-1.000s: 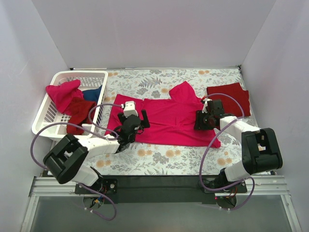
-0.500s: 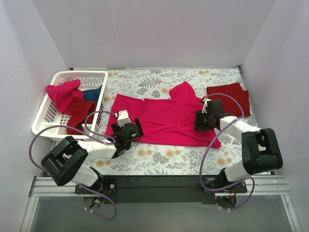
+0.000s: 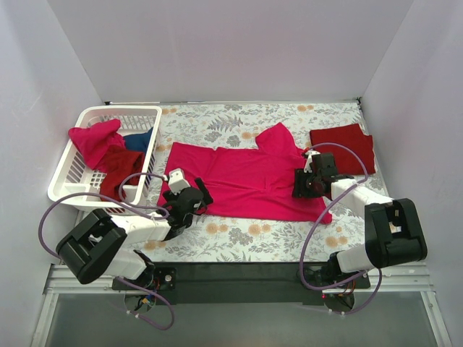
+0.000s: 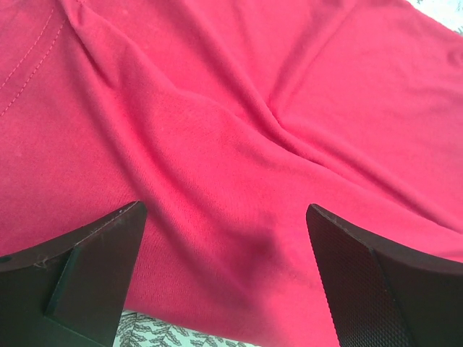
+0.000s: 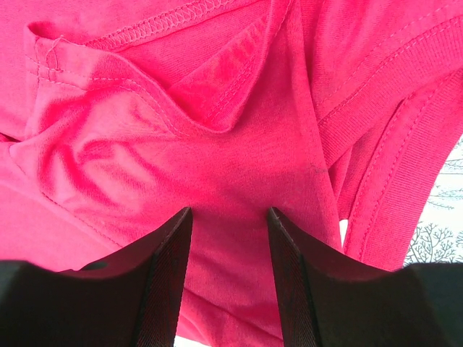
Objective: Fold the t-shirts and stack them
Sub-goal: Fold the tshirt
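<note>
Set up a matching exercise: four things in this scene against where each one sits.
Things:
1. laid-out pink t-shirt
2. flat maroon t-shirt
3. blue cloth
4. white basket

Places:
A. inside the basket
B. left edge of the table
C. the table's middle
D. far right corner of the table

Pairs: 1-C, 2-D, 3-A, 4-B

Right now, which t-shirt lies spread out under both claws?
The bright pink-red t-shirt mid-table. The dark red t-shirt lies apart at the far right; the other shirts are heaped in the basket.
</note>
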You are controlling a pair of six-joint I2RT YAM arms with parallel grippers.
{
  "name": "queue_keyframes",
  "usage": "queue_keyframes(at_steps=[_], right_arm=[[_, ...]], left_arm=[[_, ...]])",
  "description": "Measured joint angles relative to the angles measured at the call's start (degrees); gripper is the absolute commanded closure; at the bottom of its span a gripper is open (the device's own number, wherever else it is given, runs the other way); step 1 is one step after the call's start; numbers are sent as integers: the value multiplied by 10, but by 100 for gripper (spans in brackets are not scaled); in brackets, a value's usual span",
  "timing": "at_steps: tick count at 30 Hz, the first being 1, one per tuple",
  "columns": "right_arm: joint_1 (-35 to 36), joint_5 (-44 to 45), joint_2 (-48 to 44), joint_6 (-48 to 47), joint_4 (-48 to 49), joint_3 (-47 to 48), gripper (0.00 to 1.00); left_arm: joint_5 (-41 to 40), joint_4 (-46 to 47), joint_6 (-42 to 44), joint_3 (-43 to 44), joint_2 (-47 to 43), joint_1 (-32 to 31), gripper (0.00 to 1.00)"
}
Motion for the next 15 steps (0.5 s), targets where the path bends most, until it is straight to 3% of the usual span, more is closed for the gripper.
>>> queue_keyframes(at_steps=[15], right_arm=[[-1, -15, -41, 14, 29, -45, 57]], left_arm=[[-19, -108, -142, 12, -39, -54, 14]])
